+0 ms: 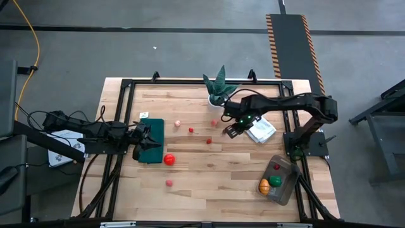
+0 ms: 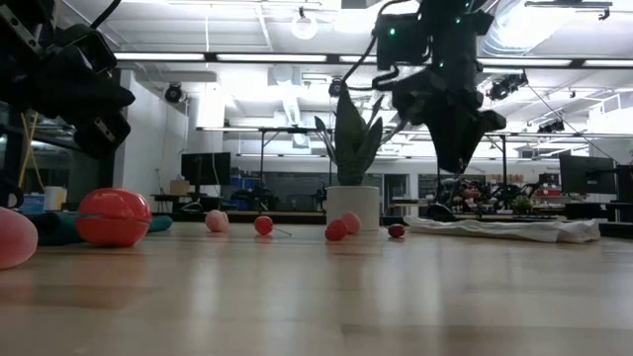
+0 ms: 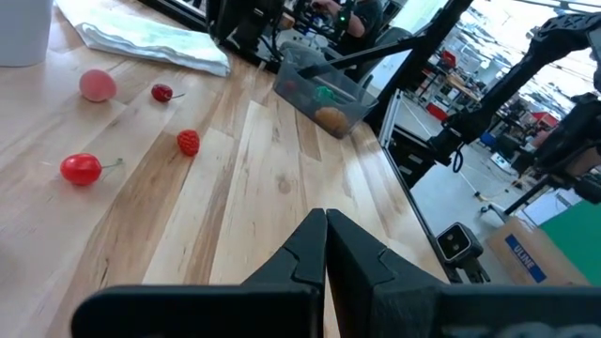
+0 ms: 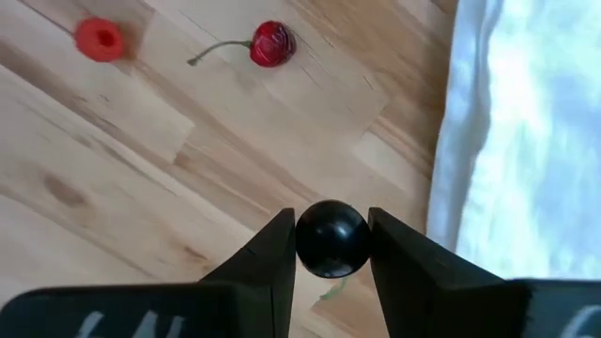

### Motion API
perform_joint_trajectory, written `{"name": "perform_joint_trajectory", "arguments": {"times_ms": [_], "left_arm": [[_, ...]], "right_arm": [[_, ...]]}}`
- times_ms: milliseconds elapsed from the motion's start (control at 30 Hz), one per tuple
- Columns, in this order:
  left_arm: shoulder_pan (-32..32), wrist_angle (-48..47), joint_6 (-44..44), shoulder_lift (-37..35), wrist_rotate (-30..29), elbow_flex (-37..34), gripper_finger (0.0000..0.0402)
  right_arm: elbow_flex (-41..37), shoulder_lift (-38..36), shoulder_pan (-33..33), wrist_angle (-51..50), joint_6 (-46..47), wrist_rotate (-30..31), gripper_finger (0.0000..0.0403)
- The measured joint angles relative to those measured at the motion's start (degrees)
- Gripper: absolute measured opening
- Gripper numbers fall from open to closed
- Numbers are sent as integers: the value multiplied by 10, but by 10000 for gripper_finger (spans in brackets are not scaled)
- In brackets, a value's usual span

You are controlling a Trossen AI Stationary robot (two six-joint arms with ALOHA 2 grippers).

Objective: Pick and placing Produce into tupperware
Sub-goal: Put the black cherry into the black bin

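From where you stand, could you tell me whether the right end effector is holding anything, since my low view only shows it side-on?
Observer: Yes, the right end effector is shut on a small dark round fruit, above bare wood beside the white cloth.
Operator: Thank you. Where is the tupperware?
Observer: The tupperware sits at the table corner in the high view's lower right, holding an orange piece, a green piece and a red piece.
Operator: And the left end effector?
Observer: The left end effector is shut and empty, over the dark green mat.
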Motion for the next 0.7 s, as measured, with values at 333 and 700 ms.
{"name": "perform_joint_trajectory", "arguments": {"times_ms": [333,700], "left_arm": [[0,0,0,0,1,0,1],[0,0,-1,0,1,0,1]], "right_arm": [[0,-54,0,-32,28,3,99],[0,-102,0,-42,56,8,99]]}}
